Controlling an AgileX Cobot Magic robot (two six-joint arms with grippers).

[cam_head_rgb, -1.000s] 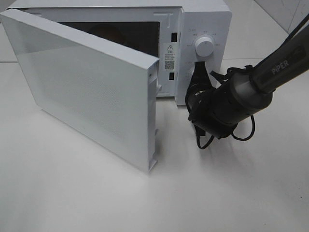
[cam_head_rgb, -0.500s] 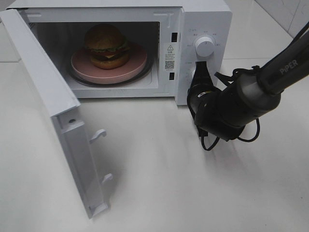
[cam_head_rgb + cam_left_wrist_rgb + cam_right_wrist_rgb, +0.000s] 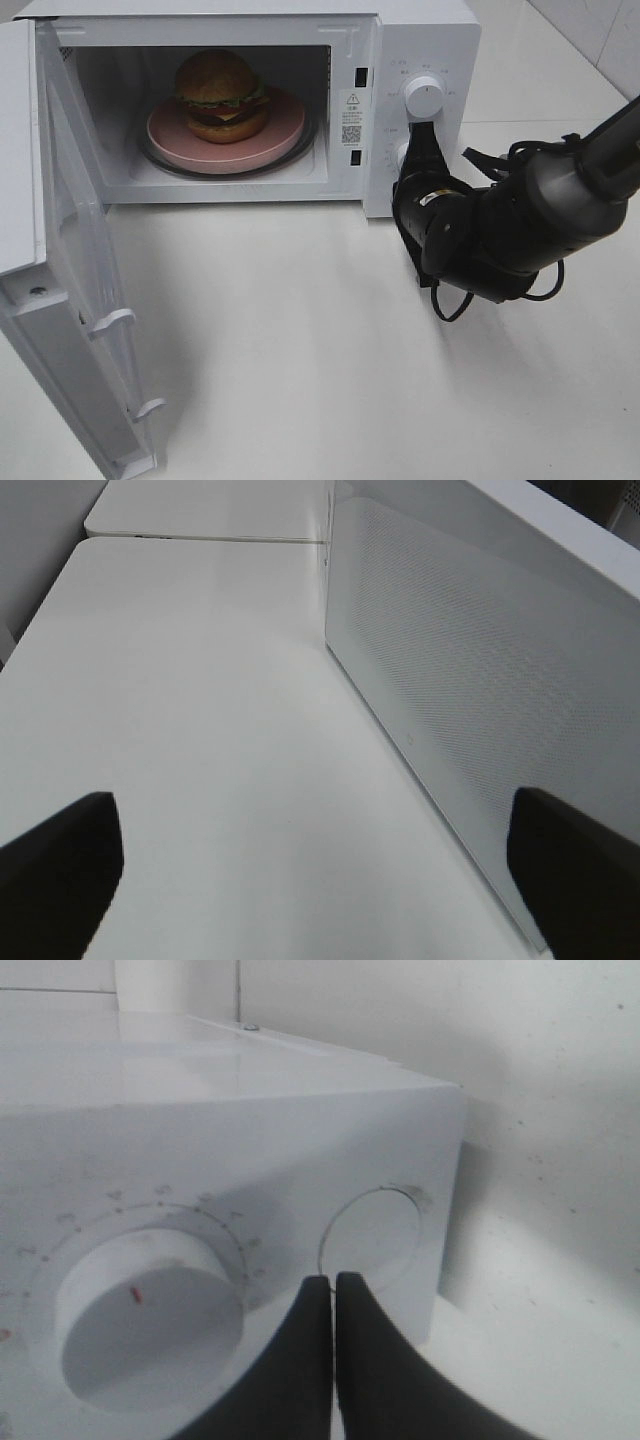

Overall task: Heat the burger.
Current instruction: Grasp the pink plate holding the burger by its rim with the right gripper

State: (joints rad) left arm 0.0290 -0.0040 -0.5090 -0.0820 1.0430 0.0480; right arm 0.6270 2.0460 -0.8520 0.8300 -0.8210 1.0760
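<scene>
The microwave door (image 3: 70, 300) had swung further out since half a second before and stood wide open toward the table's (image 3: 350, 380) near-left corner, while the right gripper had risen slightly. In the left wrist view the left gripper (image 3: 320, 880) hung with its fingers (image 3: 60, 870) spread wide and empty over the table, just beside the door's dotted outer face (image 3: 480, 680). The microwave (image 3: 420, 40) stood at the table's far edge. Inside its cavity the burger (image 3: 220, 95) sat upright on a pink plate (image 3: 285, 125). On the control panel to the right was a dial (image 3: 423, 96). Below it the right gripper (image 3: 420, 145) pointed at a round button (image 3: 375, 1240), its fingers pressed together and holding nothing
</scene>
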